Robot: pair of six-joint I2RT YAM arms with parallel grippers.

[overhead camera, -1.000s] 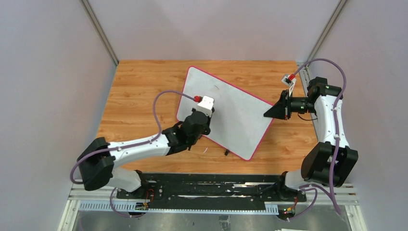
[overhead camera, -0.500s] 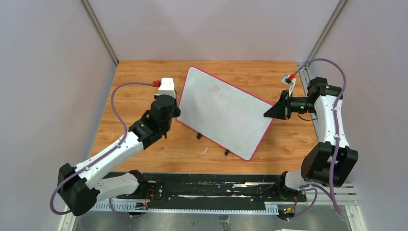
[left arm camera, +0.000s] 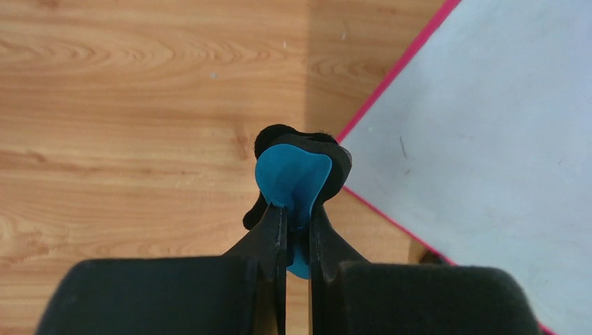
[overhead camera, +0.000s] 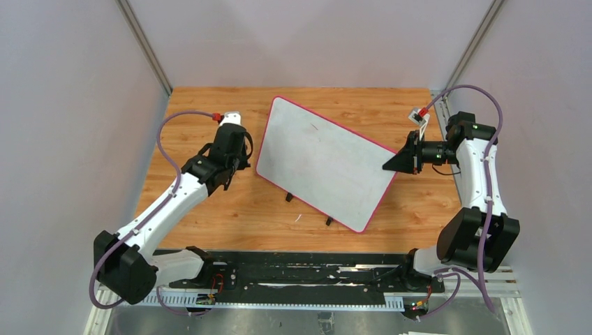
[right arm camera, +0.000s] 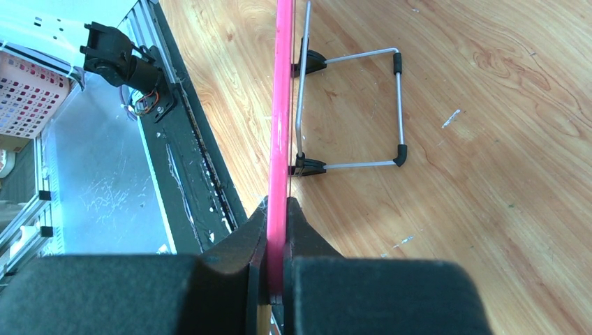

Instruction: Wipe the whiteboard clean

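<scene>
While the left pincer (left arm camera: 298, 216) hangs over bare wood just left of the board's left corner, it is clamped narrow on a small blue-and-black eraser block (left arm camera: 293, 178). The right pincer (right arm camera: 276, 209) is closed on the pink-red rim at the right corner. The large white round-cornered whiteboard (overhead camera: 324, 167) sits centre frame on a thin wire stand (right arm camera: 400, 112), with its long axis running upper left to lower right. Light wooden surface (overhead camera: 202, 112); plain grey walls (overhead camera: 70, 105).

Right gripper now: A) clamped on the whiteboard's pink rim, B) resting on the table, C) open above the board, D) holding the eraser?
A: in the wrist view the right gripper is shut on the whiteboard, whose pink rim runs edge-on between its fingers.
</scene>
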